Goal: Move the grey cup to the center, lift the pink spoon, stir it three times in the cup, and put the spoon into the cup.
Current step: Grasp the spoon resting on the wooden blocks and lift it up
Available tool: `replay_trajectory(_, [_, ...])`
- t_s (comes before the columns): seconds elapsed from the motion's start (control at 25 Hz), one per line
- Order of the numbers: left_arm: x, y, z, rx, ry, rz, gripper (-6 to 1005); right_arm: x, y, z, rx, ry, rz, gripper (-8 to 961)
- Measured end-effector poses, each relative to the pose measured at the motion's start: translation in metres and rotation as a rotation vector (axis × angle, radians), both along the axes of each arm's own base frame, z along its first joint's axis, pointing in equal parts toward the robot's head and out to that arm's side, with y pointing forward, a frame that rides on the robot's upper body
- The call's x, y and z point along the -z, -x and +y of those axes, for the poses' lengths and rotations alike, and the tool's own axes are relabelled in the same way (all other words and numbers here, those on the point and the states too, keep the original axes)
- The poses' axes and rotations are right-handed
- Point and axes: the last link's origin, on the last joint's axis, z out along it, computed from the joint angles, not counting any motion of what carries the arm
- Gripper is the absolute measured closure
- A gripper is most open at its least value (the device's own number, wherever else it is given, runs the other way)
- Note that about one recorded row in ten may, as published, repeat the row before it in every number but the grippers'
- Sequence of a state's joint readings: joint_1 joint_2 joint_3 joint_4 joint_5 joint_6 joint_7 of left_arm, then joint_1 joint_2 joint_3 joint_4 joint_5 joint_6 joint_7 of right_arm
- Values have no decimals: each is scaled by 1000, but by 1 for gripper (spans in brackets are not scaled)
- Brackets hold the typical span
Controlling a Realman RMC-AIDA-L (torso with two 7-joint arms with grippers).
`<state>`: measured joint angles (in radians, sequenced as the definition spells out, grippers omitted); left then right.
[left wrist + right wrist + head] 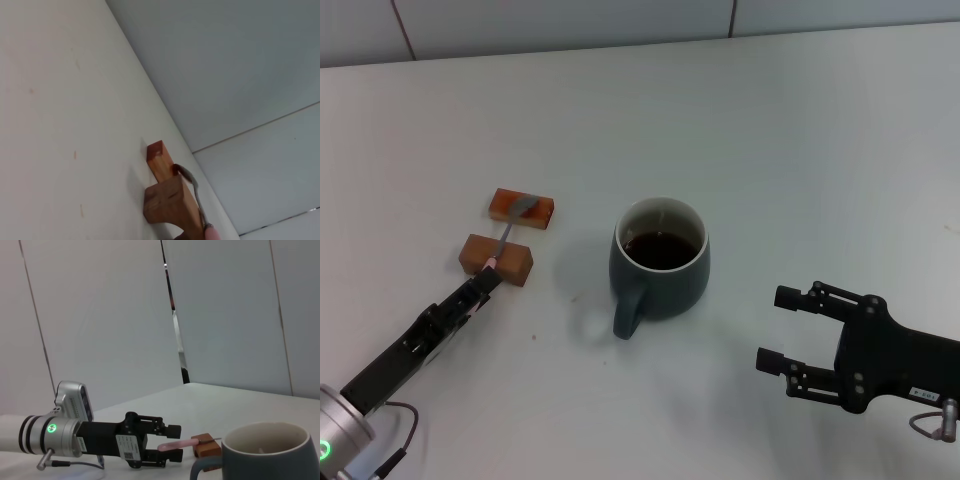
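Note:
The grey cup [665, 288] stands upright at the table's middle, handle toward me, with dark liquid inside; it also shows in the right wrist view [270, 460]. The pink spoon [505, 237] lies across two orange-brown blocks, bowl on the far block, pink handle end over the near one; it also shows in the left wrist view [195, 192]. My left gripper [488, 278] is at the handle's end. In the right wrist view, this left gripper [172, 444] has its fingers apart on either side of the pink handle [182, 442]. My right gripper [776, 328] is open and empty, right of the cup.
The far block [544, 211] and near block [470, 250] sit left of the cup; they also show in the left wrist view [159, 157] [167, 202]. The white table's [800, 130] back edge meets a panelled wall.

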<state>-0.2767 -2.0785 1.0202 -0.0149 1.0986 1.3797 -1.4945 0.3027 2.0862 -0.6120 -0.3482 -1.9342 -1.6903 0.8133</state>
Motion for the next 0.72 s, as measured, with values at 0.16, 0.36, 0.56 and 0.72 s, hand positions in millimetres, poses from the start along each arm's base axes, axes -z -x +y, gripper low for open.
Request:
replay_trajectory(0.16, [0,0,0,-2,-1,-3,447,0,0,0,-2,0,-1,180])
replay_trajectory(0.36, [0,0,1,-5,0,-8,567,0,1,1,-4,1,-1,180])
replay_trajectory(0.56, [1,0,0,-9,4,-12,607,0,1,1,-4,1,-1,180])
replay_trajectory(0.72, [1,-1,1,-11,7,-14,616,0,1,1,-4,1,0,180])
